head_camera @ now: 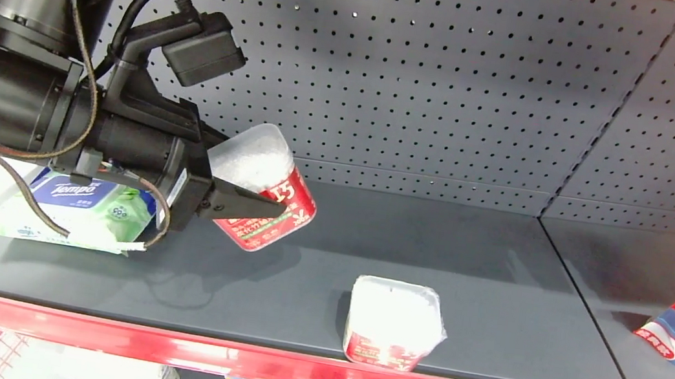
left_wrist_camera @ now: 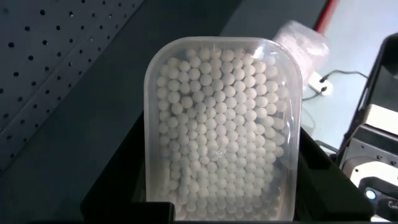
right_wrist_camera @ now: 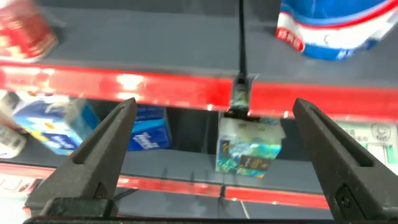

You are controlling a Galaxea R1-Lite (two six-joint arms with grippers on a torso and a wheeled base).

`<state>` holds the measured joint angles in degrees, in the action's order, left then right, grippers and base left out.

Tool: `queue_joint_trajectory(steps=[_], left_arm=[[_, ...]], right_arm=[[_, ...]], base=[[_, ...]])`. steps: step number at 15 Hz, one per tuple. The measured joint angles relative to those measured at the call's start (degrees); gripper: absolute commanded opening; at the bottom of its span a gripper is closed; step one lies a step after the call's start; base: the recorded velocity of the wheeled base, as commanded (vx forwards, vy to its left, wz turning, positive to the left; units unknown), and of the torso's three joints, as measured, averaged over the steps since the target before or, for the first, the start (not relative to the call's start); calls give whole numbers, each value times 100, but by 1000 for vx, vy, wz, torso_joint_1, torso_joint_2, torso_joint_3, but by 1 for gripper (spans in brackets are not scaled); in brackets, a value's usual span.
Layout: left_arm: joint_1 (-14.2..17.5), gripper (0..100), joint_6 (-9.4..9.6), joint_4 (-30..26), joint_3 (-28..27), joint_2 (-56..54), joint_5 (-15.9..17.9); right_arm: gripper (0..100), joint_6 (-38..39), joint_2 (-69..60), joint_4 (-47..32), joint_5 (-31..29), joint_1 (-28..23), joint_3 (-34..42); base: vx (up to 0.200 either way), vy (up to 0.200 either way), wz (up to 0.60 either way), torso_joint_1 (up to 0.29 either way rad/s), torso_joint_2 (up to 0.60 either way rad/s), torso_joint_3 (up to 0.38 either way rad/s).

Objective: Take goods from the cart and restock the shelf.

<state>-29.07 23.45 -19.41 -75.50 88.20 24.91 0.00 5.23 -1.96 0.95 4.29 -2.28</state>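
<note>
So far, one red-labelled tub [head_camera: 395, 322] stands near the shelf's [head_camera: 496, 269] front edge at lower centre, while the left hand [head_camera: 251, 175] is clamped on a second tub [head_camera: 260, 156], tilted above the shelf left of centre, not yet set down; the right hand [right_wrist_camera: 214, 155] gapes empty.

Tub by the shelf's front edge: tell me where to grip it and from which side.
I'd grip the standing tub across its left and right walls, below the clear top, coming from the front. It stands upright near the shelf edge, with bare shelf either side.
</note>
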Motion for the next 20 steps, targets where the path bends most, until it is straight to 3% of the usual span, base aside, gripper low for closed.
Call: queue_joint_trajectory(steps=[10, 13, 16, 18, 20], left_arm=[[90, 0, 71, 11, -7, 83, 57], [59, 0, 271, 226, -38, 232, 207], [33, 0, 668, 228, -44, 402, 268], [13, 0, 684, 230, -74, 480, 288], [0, 0, 684, 228, -165, 555, 288]], right_arm=[[100, 7, 2, 5, 0, -5, 0], [100, 57, 2, 2, -35, 6, 0], [100, 108, 2, 106, -491, -2, 17], [100, 350, 2, 511, -976, 2, 121], [100, 90, 4, 507, -675, 2, 173]], base=[[0, 0, 0, 0, 0, 0], [0, 0, 0, 0, 0, 0], [0, 0, 0, 0, 0, 0], [0, 0, 0, 0, 0, 0], [0, 0, 0, 0, 0, 0]])
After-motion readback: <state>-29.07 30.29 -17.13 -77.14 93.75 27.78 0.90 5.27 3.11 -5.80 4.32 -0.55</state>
